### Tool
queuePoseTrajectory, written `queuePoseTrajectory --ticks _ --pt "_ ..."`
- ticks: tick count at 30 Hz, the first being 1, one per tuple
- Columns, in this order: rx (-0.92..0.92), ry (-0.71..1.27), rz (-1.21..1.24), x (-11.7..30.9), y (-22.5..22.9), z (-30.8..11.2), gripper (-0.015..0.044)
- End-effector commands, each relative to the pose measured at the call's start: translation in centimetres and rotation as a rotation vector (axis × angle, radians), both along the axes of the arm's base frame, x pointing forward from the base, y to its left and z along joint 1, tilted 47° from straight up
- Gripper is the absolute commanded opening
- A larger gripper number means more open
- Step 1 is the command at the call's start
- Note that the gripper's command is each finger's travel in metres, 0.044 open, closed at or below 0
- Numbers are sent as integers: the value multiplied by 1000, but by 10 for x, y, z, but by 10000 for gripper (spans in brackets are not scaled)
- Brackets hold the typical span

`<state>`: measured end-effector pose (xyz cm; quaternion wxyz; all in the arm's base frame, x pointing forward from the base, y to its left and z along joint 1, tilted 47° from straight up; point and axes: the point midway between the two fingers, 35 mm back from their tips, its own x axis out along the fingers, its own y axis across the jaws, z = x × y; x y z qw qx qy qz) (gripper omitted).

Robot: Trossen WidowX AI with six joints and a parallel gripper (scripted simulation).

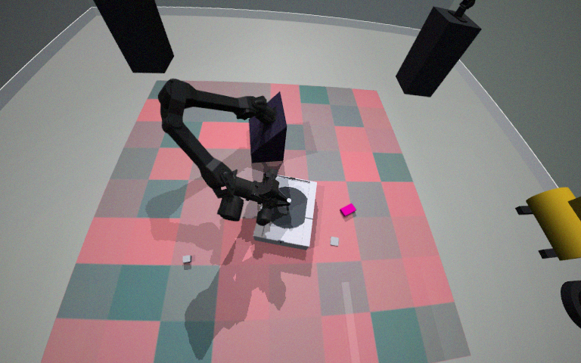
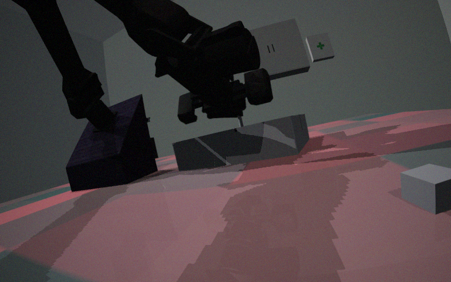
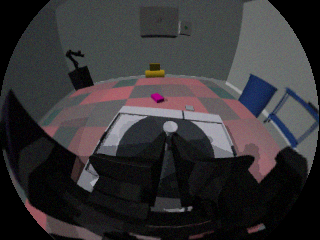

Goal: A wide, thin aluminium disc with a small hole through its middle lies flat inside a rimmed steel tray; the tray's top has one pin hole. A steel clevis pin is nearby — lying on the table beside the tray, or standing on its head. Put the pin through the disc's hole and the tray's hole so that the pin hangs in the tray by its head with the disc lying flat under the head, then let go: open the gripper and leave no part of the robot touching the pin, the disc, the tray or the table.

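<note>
Fingers (image 1: pixel 286 201) (image 2: pixel 239 116), nearly shut on the pin (image 1: pixel 289 200) (image 2: pixel 241 121) (image 3: pixel 170 127), head at wrist-view twelve o'clock, should centre it over the disc (image 1: pixel 295 218) (image 3: pixel 136 137) before lowering.

checkered pink-and-teal mat (image 1: pixel 295 290) (image 2: pixel 149 225) (image 3: pixel 112 107) | grey walls (image 1: pixel 526 76) (image 2: pixel 382 83) (image 3: pixel 110 40) | blue chair (image 3: pixel 257 95) at right in wrist view | dim light

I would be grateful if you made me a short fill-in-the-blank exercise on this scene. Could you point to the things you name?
1. The tool (image 1: pixel 287 202) (image 3: pixel 168 135) is shut on the ____.
2. The disc (image 1: pixel 299 209) (image 3: pixel 137 137) lies flat inside the ____.
3. The small flat block on the mat (image 1: pixel 394 243) (image 3: pixel 107 107) whose colour is ____ lies beyond the tray in the wrist view.
4. The arm (image 1: pixel 186 145) (image 2: pixel 212 49) stands on a dark ____.

Missing words: pin; tray; magenta; block
</note>
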<state>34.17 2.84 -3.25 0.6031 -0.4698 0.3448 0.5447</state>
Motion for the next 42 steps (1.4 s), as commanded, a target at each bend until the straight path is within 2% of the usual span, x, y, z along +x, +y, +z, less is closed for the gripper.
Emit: queuePoseTrajectory --ticks 1,42 --pt "-4 -4 -4 3 0 1 0" --pt "-4 -5 -4 10 2 0 0"
